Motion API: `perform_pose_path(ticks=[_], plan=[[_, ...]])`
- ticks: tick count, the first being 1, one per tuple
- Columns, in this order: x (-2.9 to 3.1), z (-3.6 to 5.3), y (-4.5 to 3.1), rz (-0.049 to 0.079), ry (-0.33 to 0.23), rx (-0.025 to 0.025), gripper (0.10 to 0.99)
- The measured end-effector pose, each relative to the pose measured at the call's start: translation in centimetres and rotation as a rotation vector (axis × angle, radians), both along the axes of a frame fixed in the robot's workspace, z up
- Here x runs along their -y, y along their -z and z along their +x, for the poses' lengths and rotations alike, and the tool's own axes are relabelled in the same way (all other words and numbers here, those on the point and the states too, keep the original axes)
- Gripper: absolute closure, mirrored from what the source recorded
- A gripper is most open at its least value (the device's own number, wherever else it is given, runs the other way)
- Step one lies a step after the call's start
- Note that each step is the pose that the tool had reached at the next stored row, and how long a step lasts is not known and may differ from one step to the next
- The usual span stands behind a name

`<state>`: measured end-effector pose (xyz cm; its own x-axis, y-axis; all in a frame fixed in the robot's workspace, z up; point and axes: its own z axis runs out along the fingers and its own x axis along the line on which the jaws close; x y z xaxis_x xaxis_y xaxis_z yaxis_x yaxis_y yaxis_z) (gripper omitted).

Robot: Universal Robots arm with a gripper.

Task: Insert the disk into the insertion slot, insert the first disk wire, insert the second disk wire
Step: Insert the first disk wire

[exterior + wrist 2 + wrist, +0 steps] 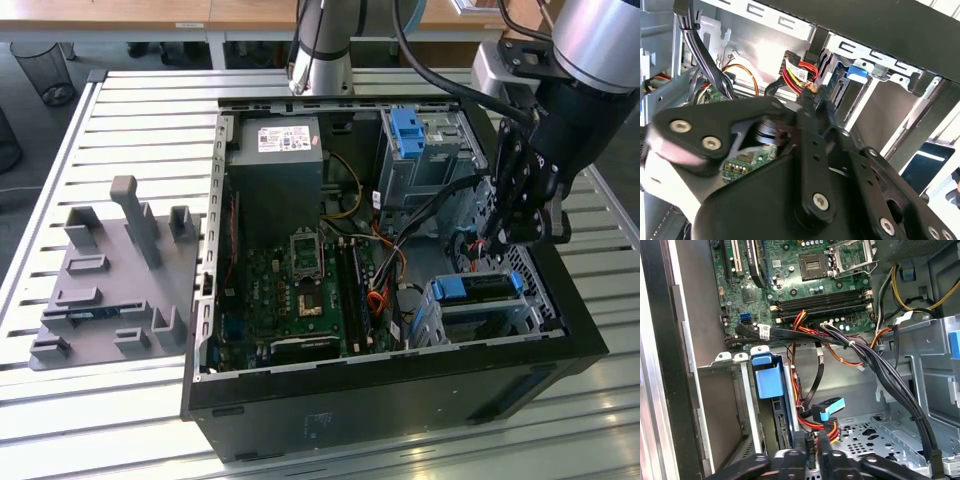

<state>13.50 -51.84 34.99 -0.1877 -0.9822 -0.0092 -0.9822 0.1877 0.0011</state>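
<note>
The disk (478, 287), in its blue carrier (769, 377), sits inside the insertion slot (443, 322), the low silver cage at the case's front corner on the exterior view's right. My gripper (497, 243) reaches down into the case just behind the disk's rear end. In both wrist views its fingers (799, 452) are closing on the black connector of a disk wire (821, 428) with red, yellow and black strands, close to the disk's edge. A second wire with a blue connector (832, 408) hangs loose beside it. Whether the black connector is seated is hidden.
The taller grey cage with a blue bracket (410, 130) stands further back. A thick black cable bundle (890, 385) runs across beside my gripper. The motherboard (300, 285) fills the case floor, and a grey fixture plate (110, 275) lies on the slatted table at the exterior view's left.
</note>
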Motion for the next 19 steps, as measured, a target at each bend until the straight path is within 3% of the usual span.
perform_pose_path(ticks=[2,8,19], plan=[[-0.02,0.03,0.04,0.000,0.003,0.0000,0.922],[-0.03,0.05,0.03,-0.002,0.002,0.0000,0.922],[-0.03,0.05,0.08,-0.002,-0.179,0.0002,0.922]])
